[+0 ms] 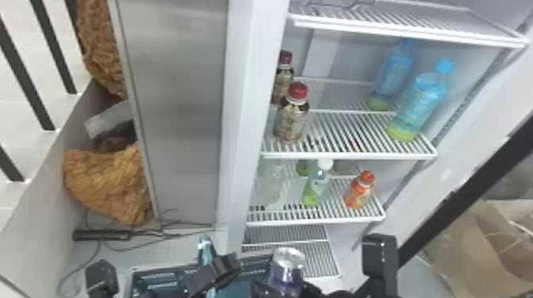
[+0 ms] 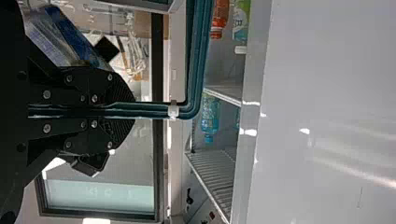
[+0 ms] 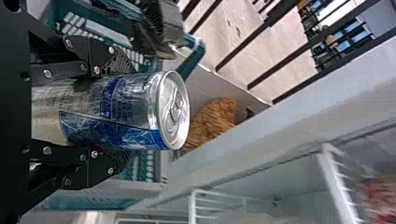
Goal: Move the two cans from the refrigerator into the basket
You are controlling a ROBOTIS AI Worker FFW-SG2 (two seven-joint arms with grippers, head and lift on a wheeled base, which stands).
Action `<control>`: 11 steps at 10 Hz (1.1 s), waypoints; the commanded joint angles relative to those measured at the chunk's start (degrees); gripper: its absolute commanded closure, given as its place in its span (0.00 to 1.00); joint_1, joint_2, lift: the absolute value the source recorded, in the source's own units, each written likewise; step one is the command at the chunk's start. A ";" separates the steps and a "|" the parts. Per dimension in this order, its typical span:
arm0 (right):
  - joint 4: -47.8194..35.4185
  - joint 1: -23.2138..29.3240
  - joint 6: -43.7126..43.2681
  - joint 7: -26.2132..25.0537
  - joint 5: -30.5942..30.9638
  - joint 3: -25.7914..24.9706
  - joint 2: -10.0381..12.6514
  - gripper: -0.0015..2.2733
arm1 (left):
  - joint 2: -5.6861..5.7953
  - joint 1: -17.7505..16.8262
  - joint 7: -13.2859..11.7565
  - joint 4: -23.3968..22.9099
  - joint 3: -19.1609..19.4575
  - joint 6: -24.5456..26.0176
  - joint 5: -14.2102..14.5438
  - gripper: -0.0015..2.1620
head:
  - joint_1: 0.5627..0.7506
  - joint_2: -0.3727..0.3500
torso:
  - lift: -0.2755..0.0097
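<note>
White wire racks (image 1: pixel 349 154) step down inside the open refrigerator (image 1: pixel 255 79), with the teal basket (image 1: pixel 142 282) low in front. The job looks to be at the placing step for one can (image 3: pixel 107 116): it sits clamped around its body between the fingers of the right gripper (image 3: pixel 126 112), lid end free, beside the basket's right end. Whether it is over the opening, I cannot tell. The left gripper (image 2: pixel 133 110) is closed on the basket's handle (image 2: pixel 196 60). Next calls for bringing the can inside the rim, lowering it and only then letting go — a release too early could drop it outside.

Counted: one can, one basket, two red-capped bottles (image 1: pixel 291 119), two blue bottles (image 1: pixel 420 101), one orange bottle (image 1: pixel 359 192) and one white-capped green bottle (image 1: pixel 316 186) — plus paler shapes beside that last, too faint to number.
</note>
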 commanded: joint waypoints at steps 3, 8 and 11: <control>9.08 -4.38 0.03 3.26 -0.49 2.40 0.45 0.51 | -0.09 0.00 0.00 0.00 -0.01 0.00 0.00 0.55 | 0.70 0.27 | 0.86; 8.80 -4.52 -2.64 5.72 -1.63 1.26 0.71 0.05 | -0.09 0.14 0.00 0.00 -0.01 0.00 0.00 0.55 | 0.70 0.32 | 0.86; 5.57 2.09 -15.86 8.44 5.23 -5.71 3.17 0.05 | -0.17 0.56 -0.09 0.00 -0.01 0.00 0.12 0.55 | 0.70 0.26 | 0.86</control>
